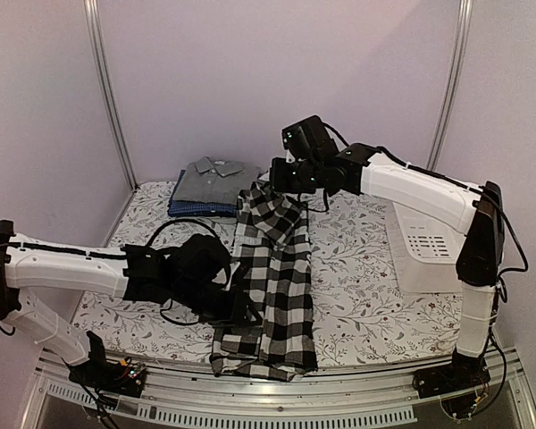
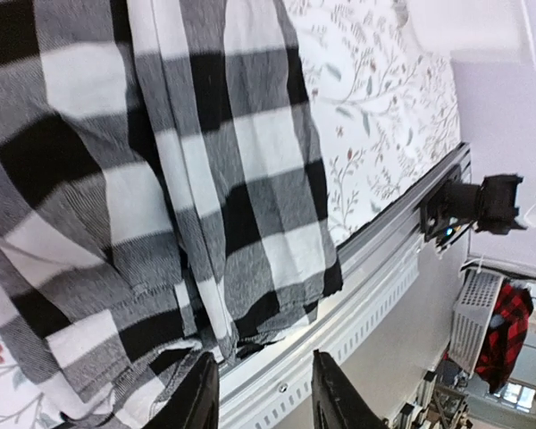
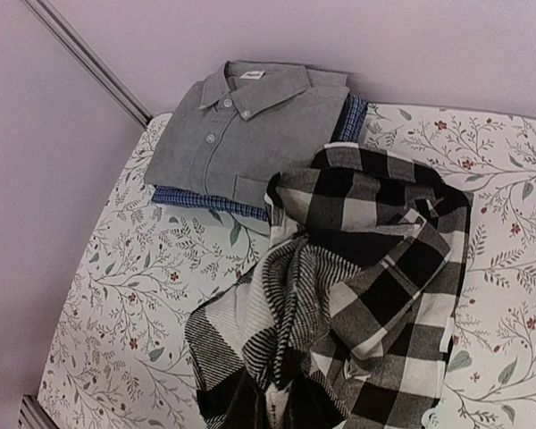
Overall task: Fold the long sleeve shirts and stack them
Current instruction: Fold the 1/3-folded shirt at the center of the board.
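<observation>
The black-and-white checked shirt (image 1: 272,277) lies in a long strip from the back of the table to its front edge. My right gripper (image 1: 283,177) is shut on its far end; in the right wrist view the cloth (image 3: 357,295) bunches down into the jaws, which are hidden. My left gripper (image 2: 266,398) sits at the strip's near left edge with its fingers (image 2: 201,398) apart and nothing between them. The shirt's hem (image 2: 250,313) hangs just beyond the fingertips. A folded grey shirt (image 1: 213,179) rests on a folded blue shirt (image 1: 189,208) at the back left.
A white plastic basket (image 1: 424,241) stands at the right, under the right arm. The metal rail (image 2: 357,295) of the table's front edge runs close under the left fingers. Lilac walls and frame posts enclose the back and sides.
</observation>
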